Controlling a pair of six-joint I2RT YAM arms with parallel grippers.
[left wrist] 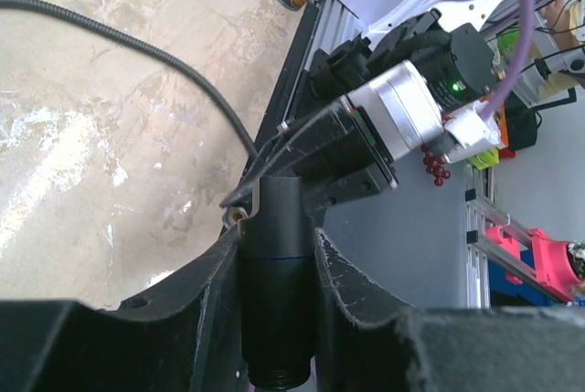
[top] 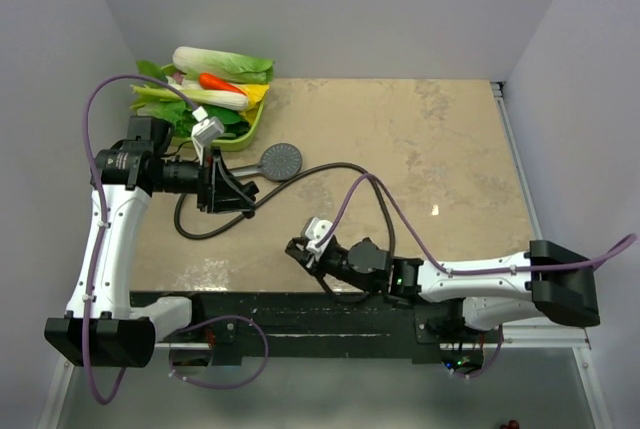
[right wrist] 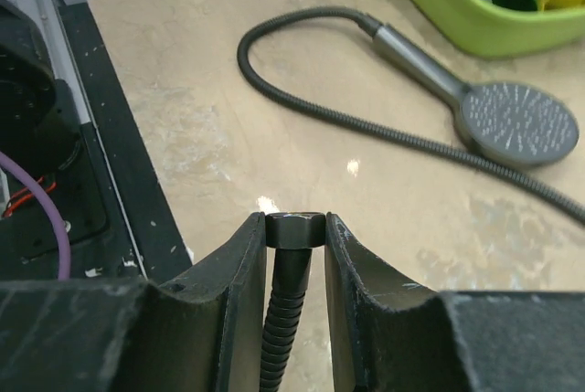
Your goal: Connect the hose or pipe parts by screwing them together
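Hose point(right wrist: 281, 319) end nearest: by the front edge of the table point(right wrist: 210, 154) the right gripper point(right wrist: 294, 224) pinches the end nut point(right wrist: 294, 233), the ribbed line trailing back between its fingers. Further out, well apart from it, the left gripper point(left wrist: 276, 232) is clamped on a short dark cylindrical fitting point(left wrist: 277, 273). Beyond — flat on the table, face up — lies the shower head point(right wrist: 516, 122), the hose looping away from its handle. Farthest sits a green tray point(right wrist: 457, 22) of vegetables point(top: 220, 74).

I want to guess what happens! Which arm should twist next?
Probably the right: the right fingers pinch the hose nut, ready to turn; the left fingers just steady the dark cylinder.
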